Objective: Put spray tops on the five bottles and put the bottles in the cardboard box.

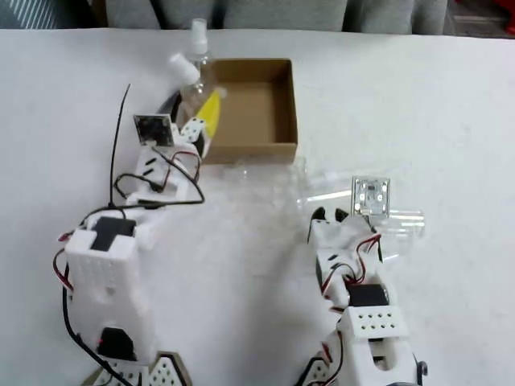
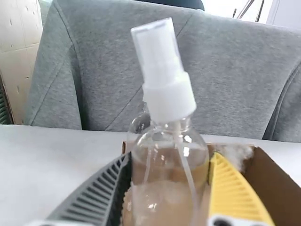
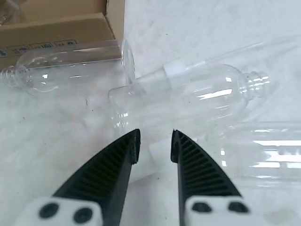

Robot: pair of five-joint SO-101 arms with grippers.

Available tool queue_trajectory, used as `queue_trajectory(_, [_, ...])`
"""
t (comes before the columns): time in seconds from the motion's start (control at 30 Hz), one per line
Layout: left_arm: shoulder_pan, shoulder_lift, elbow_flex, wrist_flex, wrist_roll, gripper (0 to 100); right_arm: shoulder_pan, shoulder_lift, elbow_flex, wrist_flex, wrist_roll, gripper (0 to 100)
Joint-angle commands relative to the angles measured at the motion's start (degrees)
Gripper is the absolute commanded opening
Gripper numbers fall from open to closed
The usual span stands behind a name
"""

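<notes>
The left hand (image 2: 169, 162), with one grey and one yellow finger, is clamped on a clear plastic bottle (image 2: 164, 141) capped with a white spray top (image 2: 162, 70), held at the left wall of the brown cardboard box (image 1: 291, 104). The right hand (image 3: 154, 143) hangs with its black fingers slightly apart above uncapped clear bottles (image 3: 207, 92) lying on the white worktop (image 1: 402, 96) just beside the box.

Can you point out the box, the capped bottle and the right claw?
box (image 1: 249, 150): high view, front wall.
capped bottle (image 2: 164, 143): left wrist view, clear shoulder.
right claw (image 3: 154, 145): right wrist view, between its fingertips.
</notes>
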Motion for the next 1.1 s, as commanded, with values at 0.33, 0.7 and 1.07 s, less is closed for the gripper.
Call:
queue_trajectory(0.33, [0.31, 0.48, -6.77, 2.02, 0.35, 24, 0.57, -0.57, -0.35, -1.01, 0.26, 9.1])
queue_trajectory(0.7, [-1.27, 8.48, -14.68, 2.02, 0.09, 25, 0.57, -0.57, -0.35, -1.01, 0.26, 9.1])
queue_trajectory(1.07, [0.40, 8.66, -11.96, 3.69, -7.65, 25, 0.57, -0.57, -0.35, -1.01, 0.26, 9.1])
